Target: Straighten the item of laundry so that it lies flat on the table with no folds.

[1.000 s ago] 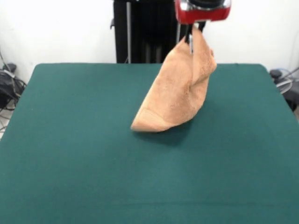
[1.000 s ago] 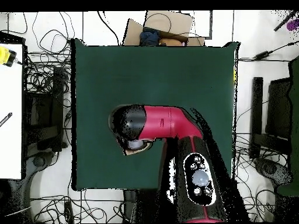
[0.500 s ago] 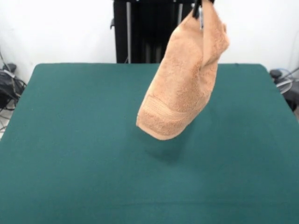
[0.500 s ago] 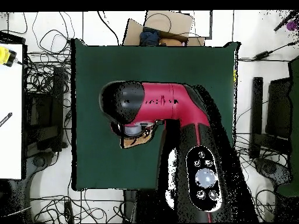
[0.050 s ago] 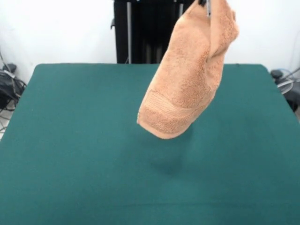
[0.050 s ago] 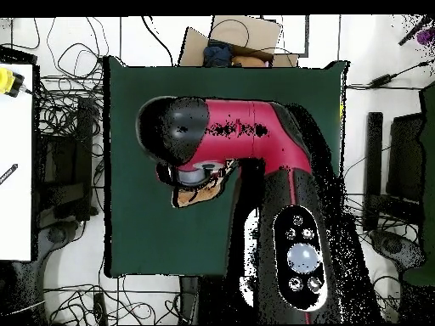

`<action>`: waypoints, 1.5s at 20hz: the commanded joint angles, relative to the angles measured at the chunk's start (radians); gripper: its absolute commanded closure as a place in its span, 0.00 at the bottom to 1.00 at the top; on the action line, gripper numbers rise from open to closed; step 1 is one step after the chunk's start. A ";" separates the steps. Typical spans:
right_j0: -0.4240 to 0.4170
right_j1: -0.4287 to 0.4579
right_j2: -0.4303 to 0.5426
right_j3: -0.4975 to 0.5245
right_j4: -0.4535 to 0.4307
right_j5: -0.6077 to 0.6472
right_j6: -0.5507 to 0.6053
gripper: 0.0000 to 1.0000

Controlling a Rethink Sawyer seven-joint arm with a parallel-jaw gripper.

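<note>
The item of laundry [image 5: 190, 79], a light orange-tan towel, hangs bunched and folded in the air over the middle of the green table [image 5: 70, 140]. Its lower end, with a woven band, is clear of the tabletop and casts a faint shadow below. My gripper [image 5: 206, 3] shows only at the top edge of the front view, shut on the towel's top corner. In the overhead view the red and black arm [image 6: 238, 140] covers the gripper, and only a small piece of the towel [image 6: 200, 193] peeks out under the wrist above the table [image 6: 280, 93].
Tangled cables [image 6: 59, 110] lie on the floor around the table. A cardboard box [image 6: 242, 38] sits beyond one table edge, a white surface [image 6: 15, 153] to one side, and dark equipment [image 6: 391, 170] to the other.
The gripper has risen with the towel. The towel's lower end, which rested on the table a second ago, now hangs free above it.
</note>
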 commanded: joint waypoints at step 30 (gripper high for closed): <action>0.006 0.202 0.120 0.232 0.083 -0.639 -0.051 1.00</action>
